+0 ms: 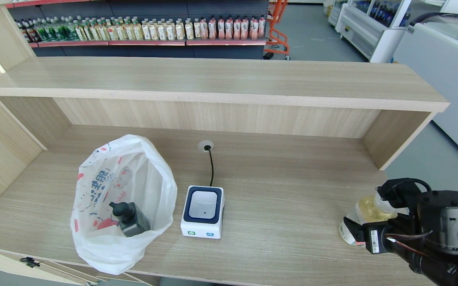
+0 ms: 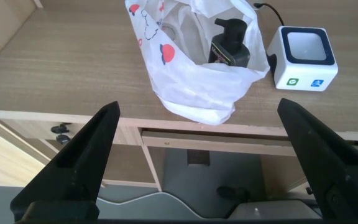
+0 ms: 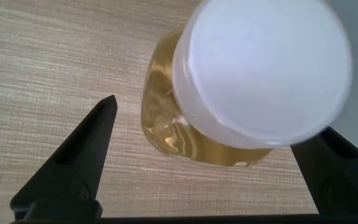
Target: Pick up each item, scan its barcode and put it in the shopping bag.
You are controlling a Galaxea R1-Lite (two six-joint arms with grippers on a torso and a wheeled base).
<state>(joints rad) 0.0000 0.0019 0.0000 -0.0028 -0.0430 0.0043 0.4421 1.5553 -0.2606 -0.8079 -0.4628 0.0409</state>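
From the head camera, you see the shopping bag (image 1: 94, 246) standing open on the left of the counter (image 1: 292, 190). A dark bottle (image 1: 130, 219) is already inside it. The scanner (image 1: 203, 211) sits just beside the bag, with its window facing up. Far to the right, near the front edge, stands a yellow bottle (image 1: 366, 216) with a white cap. Your right gripper (image 1: 368, 208) is around it.

From the left wrist camera, your left gripper (image 2: 199, 109) hangs off the front of the counter, near the bag. Its jaws are wide and hold nothing.

From the right wrist camera, the right jaws are wide too. One is on each side of the yellow bottle, and they do not look closed on it.

So I think you are at the pick-up step for this bottle. Next, you need to close gently on it, lift it straight up, and carry it over to the scanner. Turn its label toward the window, then take it to the bag.
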